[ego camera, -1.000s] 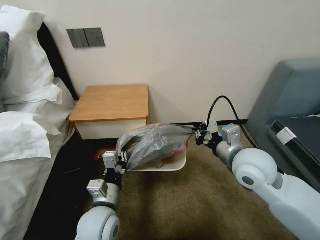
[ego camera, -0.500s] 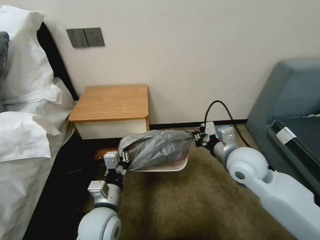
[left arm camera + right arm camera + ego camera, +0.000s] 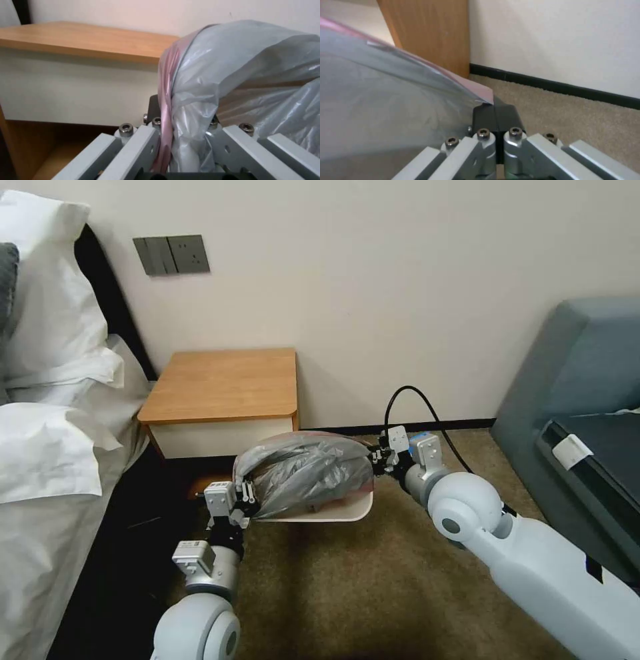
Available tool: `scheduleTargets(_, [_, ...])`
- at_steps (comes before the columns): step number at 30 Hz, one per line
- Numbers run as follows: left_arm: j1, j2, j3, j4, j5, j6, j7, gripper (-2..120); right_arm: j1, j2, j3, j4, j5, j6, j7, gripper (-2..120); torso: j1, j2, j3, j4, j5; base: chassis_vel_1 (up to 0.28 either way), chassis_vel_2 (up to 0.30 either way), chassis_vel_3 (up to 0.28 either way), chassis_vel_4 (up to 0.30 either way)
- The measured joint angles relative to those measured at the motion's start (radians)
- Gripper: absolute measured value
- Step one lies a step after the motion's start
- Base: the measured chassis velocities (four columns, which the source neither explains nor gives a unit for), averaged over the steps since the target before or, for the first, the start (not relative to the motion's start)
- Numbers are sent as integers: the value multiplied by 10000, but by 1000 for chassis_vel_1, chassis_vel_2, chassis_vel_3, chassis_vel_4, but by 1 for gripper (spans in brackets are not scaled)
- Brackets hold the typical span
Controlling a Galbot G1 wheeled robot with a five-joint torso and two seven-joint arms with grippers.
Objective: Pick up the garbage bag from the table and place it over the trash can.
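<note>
At centre frame, the garbage bag (image 3: 303, 473) hangs stretched over the trash can (image 3: 347, 510), below the desk (image 3: 223, 383). The left gripper (image 3: 245, 499) pinches its lower-left edge with closed jaws; the right gripper (image 3: 375, 460) clamps its right edge likewise.

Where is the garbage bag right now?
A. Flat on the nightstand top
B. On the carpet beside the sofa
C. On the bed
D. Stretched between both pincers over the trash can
D: the garbage bag spans from the left pincer to the right pincer, above the trash can.
</note>
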Motion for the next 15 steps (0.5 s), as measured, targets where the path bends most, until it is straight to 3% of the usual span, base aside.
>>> scheduleTargets(15, [53, -43, 64, -15, -5, -127, 56, 5, -35, 29, -50, -45, -42, -21, -17, 0, 0, 0, 0, 1, 0, 0, 0, 0, 0])
